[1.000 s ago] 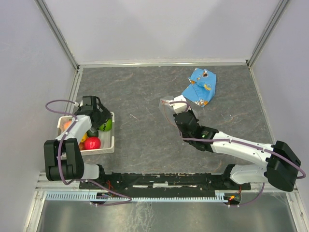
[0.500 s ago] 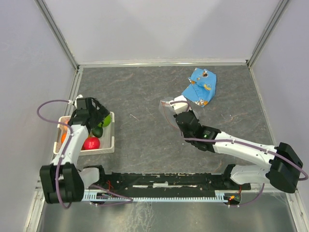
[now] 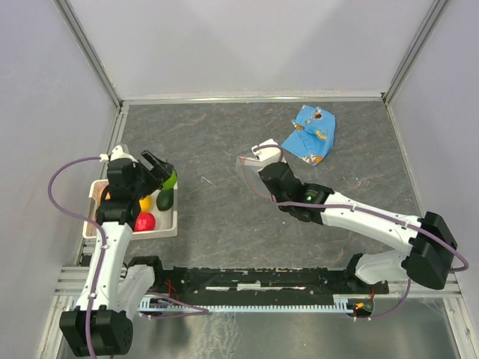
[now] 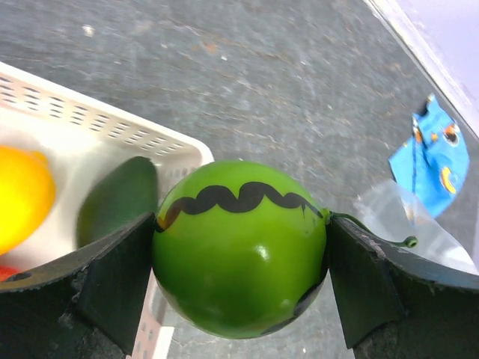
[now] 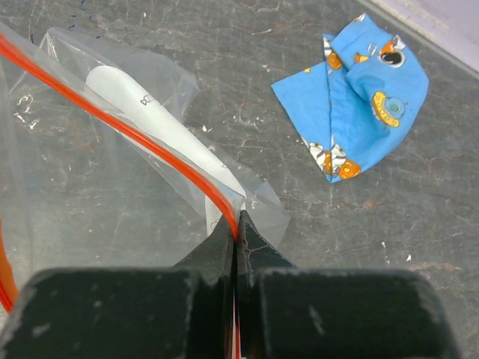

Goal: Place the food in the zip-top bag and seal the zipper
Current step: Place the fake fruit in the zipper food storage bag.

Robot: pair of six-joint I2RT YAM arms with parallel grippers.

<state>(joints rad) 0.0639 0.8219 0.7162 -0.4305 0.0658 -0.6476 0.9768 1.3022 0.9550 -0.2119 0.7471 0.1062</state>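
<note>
- Left gripper [image 4: 239, 250]: fingers spread around the green toy fruit [image 4: 239, 262] and pressed on both its sides. A dark zigzag band runs around the fruit's upper part.
- In the overhead view this gripper and fruit sit over the far right corner of the white lattice basket [image 3: 163, 229], at the table's left side.
- Inside the basket are a yellow-orange fruit [image 4: 21, 196], a dark green piece [image 4: 116, 203] and a red fruit [image 3: 144, 221].
- Right gripper [image 5: 238, 233]: fingers pinched flat together on the zipper [image 5: 150, 146], near one corner of the zip-top bag [image 5: 82, 187].
- The bag is clear and crumpled. Its white label [image 5: 161, 133] lies just behind the red-orange strip.
- The bag is mid-table, well apart from the basket. Whether its mouth is parted cannot be told.
- Blue printed cloth [image 5: 359, 105] lies folded and crumpled on the grey table [image 3: 224, 134], near the bag but not touching it.
</note>
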